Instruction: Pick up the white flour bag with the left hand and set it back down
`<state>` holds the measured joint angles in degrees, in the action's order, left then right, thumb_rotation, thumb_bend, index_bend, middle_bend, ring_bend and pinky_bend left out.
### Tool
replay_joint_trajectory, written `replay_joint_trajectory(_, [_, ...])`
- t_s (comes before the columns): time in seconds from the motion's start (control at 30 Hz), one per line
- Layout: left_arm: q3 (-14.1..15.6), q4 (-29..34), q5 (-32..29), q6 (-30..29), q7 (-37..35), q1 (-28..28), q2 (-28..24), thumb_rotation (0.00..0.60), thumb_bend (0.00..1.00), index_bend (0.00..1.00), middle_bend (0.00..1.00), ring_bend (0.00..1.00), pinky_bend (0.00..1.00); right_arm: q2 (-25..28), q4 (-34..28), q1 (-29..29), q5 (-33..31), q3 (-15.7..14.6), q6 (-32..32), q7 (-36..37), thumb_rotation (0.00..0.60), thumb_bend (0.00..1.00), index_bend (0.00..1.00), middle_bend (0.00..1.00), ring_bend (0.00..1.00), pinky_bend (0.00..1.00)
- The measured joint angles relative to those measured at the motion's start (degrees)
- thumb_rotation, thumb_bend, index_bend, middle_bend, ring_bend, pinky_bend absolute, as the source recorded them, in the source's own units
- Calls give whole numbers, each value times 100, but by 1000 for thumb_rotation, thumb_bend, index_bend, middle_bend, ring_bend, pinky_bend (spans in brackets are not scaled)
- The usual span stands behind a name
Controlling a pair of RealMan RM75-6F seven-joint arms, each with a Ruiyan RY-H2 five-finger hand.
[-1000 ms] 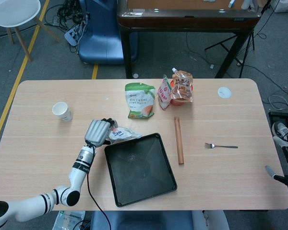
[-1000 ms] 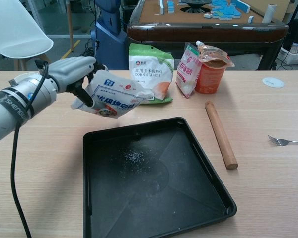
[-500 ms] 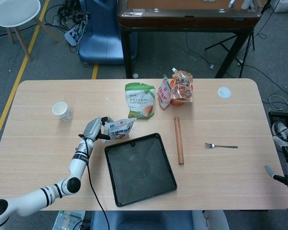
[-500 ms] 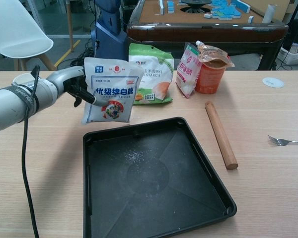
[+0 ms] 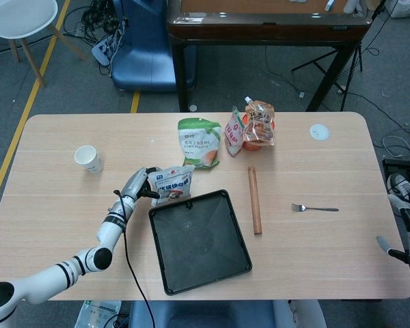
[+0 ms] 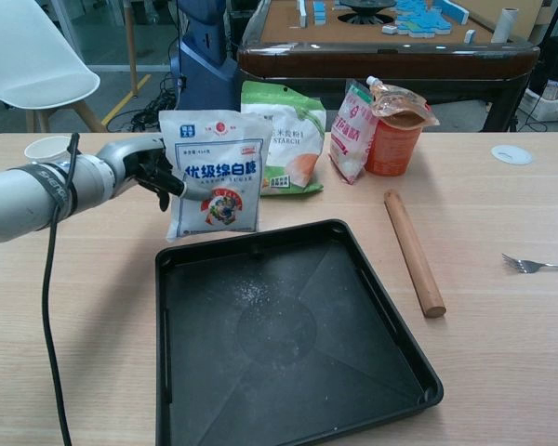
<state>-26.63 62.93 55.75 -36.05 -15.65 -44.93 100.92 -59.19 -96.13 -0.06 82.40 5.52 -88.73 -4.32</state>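
The white bag (image 6: 214, 172) was held upright by the left robot hand (image 6: 155, 167), pinched at its left edge, its base at or just above the bench (image 6: 74, 279) beside the tray (image 6: 288, 325). A second before it had been tilted and lifted; set-down was judged nearly complete. The right robot hand was in view at the right.
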Motion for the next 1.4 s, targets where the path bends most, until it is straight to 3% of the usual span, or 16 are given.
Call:
replay_joint_trajectory(0.2, [178,-200,588,77,-534,-53,33,600,209,439,475,335,469,-6,13,3,-20,7,10,3,600,174,192,282,204,218])
replay_joint_trajectory(0.33, [303,-309,860,129,-836,-108,43,600,209,328,325,205,390,-12,27,-1,-37,11,9,13,600,174,192,282,205,218])
replay_joint_trajectory(0.5, [432,-349,1084,158,-1099,-164,6,600,209,189,217,139,333,-28,51,-4,-49,13,12,31,600,174,192,283,204,218])
replay_joint_trajectory(0.63, [491,-280,1161,179,-1247,-173,-77,600,209,143,203,127,319,-42,74,-9,-54,11,12,55,600,174,192,283,205,218])
replay_joint_trajectory(1.1, [775,594,1427,67,-1469,-29,-747,600,209,177,203,128,309,-74,101,7,-27,19,16,72,600,174,192,283,205,218])
replay_joint_trajectory(1.4, [810,894,1389,-135,-1466,29,-962,600,209,168,199,121,264,-60,83,-2,-16,16,-3,76,600,174,192,283,204,218])
